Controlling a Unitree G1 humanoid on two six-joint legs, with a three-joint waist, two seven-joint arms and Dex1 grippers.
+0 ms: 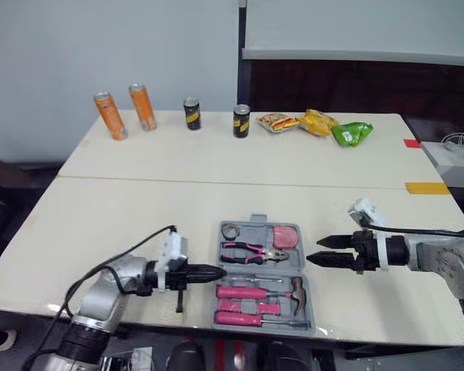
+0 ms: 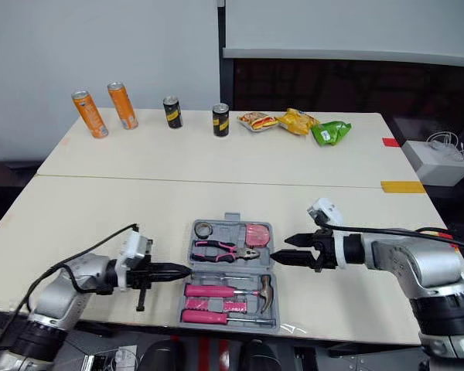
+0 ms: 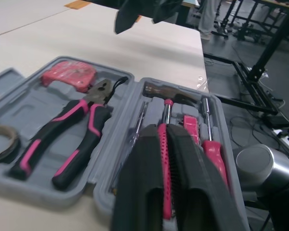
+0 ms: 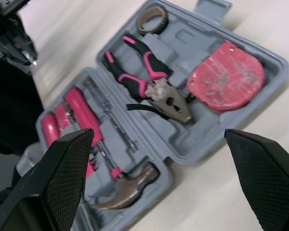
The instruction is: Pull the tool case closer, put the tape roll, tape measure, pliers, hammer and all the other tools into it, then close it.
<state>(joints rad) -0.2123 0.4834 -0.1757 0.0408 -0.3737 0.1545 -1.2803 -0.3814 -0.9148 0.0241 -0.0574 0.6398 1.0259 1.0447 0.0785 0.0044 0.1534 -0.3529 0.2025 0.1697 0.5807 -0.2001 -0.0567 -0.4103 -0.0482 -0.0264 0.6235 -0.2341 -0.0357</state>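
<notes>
The grey tool case [image 1: 308, 303] lies open near the table's front edge. In its far half are the tape roll [image 1: 232, 230], the pink-handled pliers [image 1: 247, 250] and the pink tape measure [image 1: 284, 236]. The near half holds the hammer [image 1: 296, 291] and pink-handled screwdrivers [image 1: 243, 292]. My left gripper [image 1: 216, 271] is shut and empty, its tip at the case's left edge. In the left wrist view its fingers [image 3: 144, 163] point over the screwdrivers. My right gripper [image 1: 319, 251] stands open just right of the case, level with the pliers; its wrist view looks down on the tape measure [image 4: 225, 77].
Two orange cans [image 1: 110, 116] and two black cans [image 1: 241, 120] stand along the far table. Snack packets [image 1: 317, 122] lie to their right. A white box [image 1: 455, 158] sits off the right side. Orange tape [image 1: 427, 188] marks the table at right.
</notes>
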